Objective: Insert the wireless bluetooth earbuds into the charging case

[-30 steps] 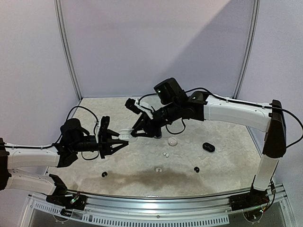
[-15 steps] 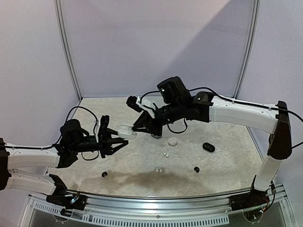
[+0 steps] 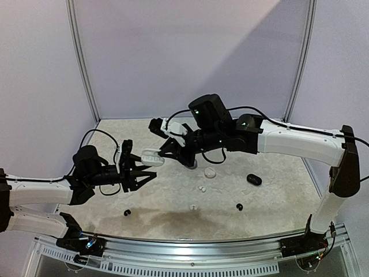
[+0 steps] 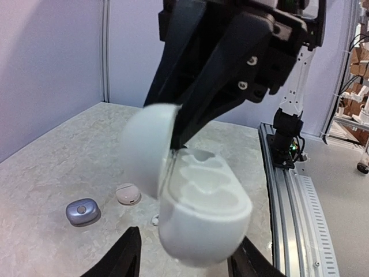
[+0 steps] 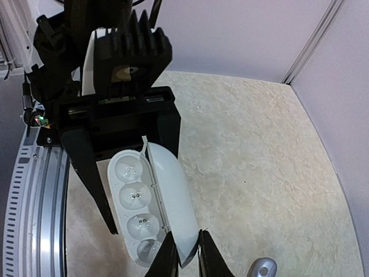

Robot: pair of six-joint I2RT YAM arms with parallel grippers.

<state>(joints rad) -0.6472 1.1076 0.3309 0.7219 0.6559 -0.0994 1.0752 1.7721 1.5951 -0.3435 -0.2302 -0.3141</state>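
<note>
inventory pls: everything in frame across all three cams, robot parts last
charging case: 1, white, lid open and wells empty, in the air between the two grippers
pale round case: 1, whitish, on the table at centre
black case: 1, black, on the table right of the pale one
grey case: 1, greyish, on the table beside the pale one
white earbuds: 2, white, on the table at centre and nearer the arms
black earbuds: 2, black, near edge, one to the right, one to the left
table: 1, pale marbled
left gripper: open, jaws flanking the charging case's base
right gripper: shut on the charging case's lid
</note>
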